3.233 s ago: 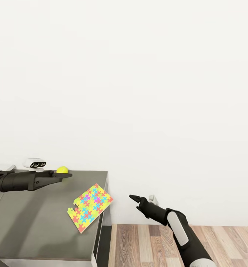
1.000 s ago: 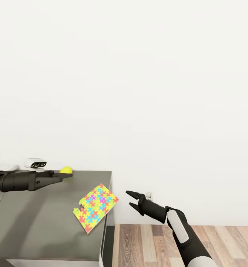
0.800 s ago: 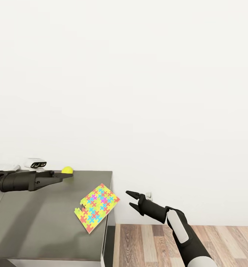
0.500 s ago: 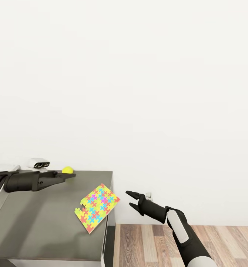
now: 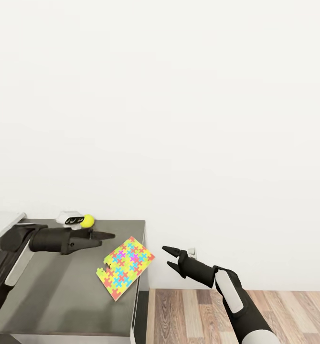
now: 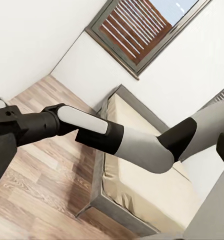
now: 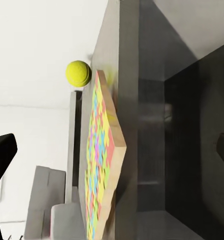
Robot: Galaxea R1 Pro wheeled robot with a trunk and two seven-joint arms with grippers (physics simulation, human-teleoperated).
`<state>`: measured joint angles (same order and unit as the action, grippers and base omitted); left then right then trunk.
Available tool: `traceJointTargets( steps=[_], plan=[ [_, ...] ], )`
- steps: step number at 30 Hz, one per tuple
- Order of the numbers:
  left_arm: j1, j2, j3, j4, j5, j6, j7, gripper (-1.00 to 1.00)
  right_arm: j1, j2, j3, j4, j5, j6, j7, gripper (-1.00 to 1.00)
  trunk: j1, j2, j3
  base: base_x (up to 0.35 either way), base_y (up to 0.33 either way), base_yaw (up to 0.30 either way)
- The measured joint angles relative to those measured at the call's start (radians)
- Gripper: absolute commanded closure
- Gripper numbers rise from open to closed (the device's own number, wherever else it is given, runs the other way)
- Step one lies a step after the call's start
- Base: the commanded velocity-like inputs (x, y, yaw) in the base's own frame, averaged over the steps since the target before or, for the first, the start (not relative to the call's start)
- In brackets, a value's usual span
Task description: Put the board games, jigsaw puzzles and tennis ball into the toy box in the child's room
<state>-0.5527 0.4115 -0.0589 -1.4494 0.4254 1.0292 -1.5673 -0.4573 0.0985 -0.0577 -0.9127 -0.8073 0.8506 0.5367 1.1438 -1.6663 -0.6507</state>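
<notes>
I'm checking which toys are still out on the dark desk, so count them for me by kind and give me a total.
Puzzle boards: 1, the multicoloured puzzle lying near the edge of the desk.
Balls: 1, the yellow-green ball at the back of the desk, by the wall.
Total: 2 toys in view.

Flat, bright sim lighting, no visible source; white wall nearly blown out, featureless. Soft faint shadows only: under the left arm on the table, and the desk's dark side panel in the right wrist view. No glare. Head view sharp. Wrist views softer, slightly blurred up close, wide-angle stretch at the edges. Window evenly lit.
</notes>
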Motion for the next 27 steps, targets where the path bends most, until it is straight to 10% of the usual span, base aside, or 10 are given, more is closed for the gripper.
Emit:
traceJointTargets(
  steps=[27],
  plan=[
    [0.0, -0.002, -0.008, 0.001, 0.0, -0.001, 0.0, -1.0, -0.001, 0.0, 0.0, -0.003, 0.004, -0.02, 0.001, -1.0, 0.0, 0.0, 0.0, 0.0, 0.0, 0.0]
  ],
)
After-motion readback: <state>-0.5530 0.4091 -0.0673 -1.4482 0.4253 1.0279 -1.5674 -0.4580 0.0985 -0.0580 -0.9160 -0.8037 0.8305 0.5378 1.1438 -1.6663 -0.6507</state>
